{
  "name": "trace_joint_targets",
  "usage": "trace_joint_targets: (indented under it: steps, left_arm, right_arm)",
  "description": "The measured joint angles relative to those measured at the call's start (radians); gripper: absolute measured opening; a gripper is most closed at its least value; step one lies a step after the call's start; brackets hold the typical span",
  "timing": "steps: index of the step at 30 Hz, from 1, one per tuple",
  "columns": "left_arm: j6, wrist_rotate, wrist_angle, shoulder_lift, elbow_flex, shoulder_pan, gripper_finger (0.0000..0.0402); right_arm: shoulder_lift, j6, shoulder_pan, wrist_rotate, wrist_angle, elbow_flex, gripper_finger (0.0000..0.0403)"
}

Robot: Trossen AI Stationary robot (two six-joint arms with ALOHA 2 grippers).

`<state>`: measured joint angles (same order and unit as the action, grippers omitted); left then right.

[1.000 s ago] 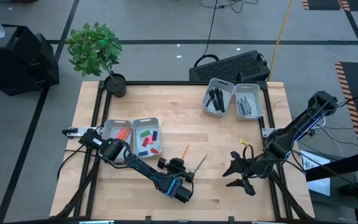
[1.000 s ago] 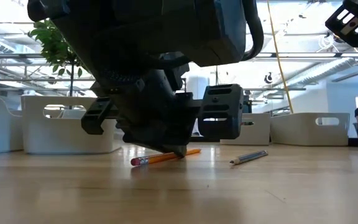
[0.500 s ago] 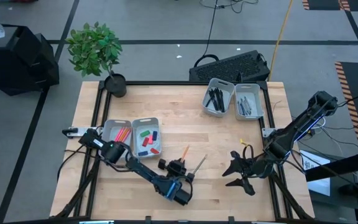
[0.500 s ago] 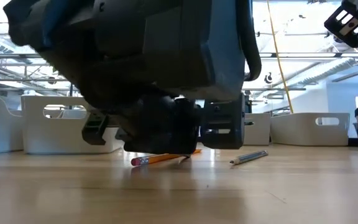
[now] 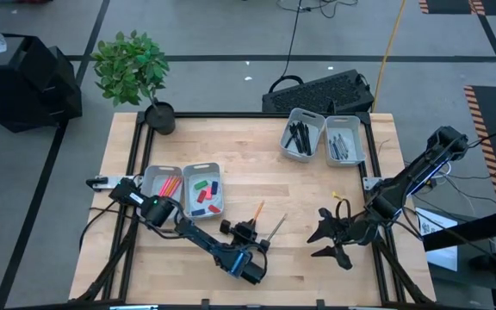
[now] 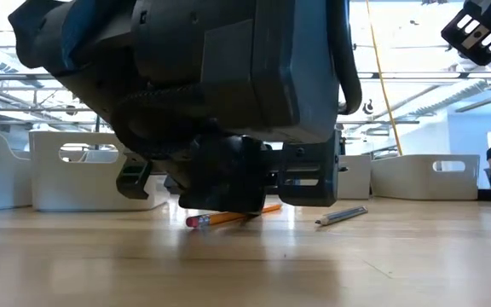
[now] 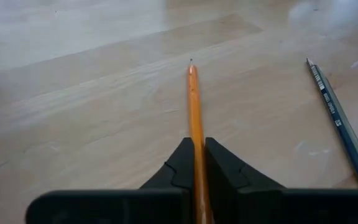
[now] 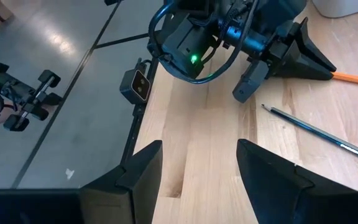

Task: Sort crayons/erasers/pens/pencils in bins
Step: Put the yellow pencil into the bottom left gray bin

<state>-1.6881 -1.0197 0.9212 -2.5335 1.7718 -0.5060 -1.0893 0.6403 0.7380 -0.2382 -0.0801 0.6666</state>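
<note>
My left gripper [image 5: 246, 229] is low at the table's near middle, shut on an orange pencil [image 7: 193, 99] whose point sticks out ahead of the fingers. A dark grey pencil [image 5: 276, 227] lies flat on the wood just to its right. One pair of bins stands at the left: one [image 5: 163, 183] holds orange and pink sticks, the other [image 5: 203, 191] holds coloured erasers. At the far right, one bin [image 5: 302, 133] holds black pens and another [image 5: 344, 140] holds grey sticks. My right gripper [image 5: 321, 241] waits open near the right edge, holding nothing. My left gripper pinches the orange pencil's shaft [image 7: 195, 132] between its two fingers. The pencil runs along the fingers, which slant down from the near side. The eraser end [image 6: 196, 222] shows below the gripper, down at the tabletop. Whether the pencil is lifted I cannot tell.
A potted plant [image 5: 136, 73] stands at the table's far left corner. A black keyboard [image 5: 321, 90] lies beyond the far edge. Bare wood stretches between the two bin pairs and around the grey pencil [image 6: 341, 216].
My left arm has sunk lower over the orange pencil. The pencil has shifted a little toward the table's right edge. My right arm has kept still.
</note>
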Motion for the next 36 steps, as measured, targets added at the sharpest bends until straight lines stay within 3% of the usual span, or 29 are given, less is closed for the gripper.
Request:
trace_joint_targets:
  steps: [11,20,31,36]
  left_arm:
    - [0.083,0.089,0.027,0.118,-0.008,0.006,0.0023]
    - [0.134,0.087,0.061,0.214,-0.005,0.015,0.0024]
    - [0.081,0.026,0.285,0.385,-0.003,0.013,0.0026]
    - [-0.002,0.023,0.534,0.461,-0.002,0.014,0.0018]
  right_arm:
    - [0.000,0.002,0.000,0.006,0.002,0.000,0.0201]
    - [0.002,0.003,0.001,0.008,0.075,0.001,0.0201]
    - [0.002,0.009,0.001,0.008,0.122,0.002,0.0201]
    - [0.002,0.009,0.003,0.025,0.121,0.002,0.0201]
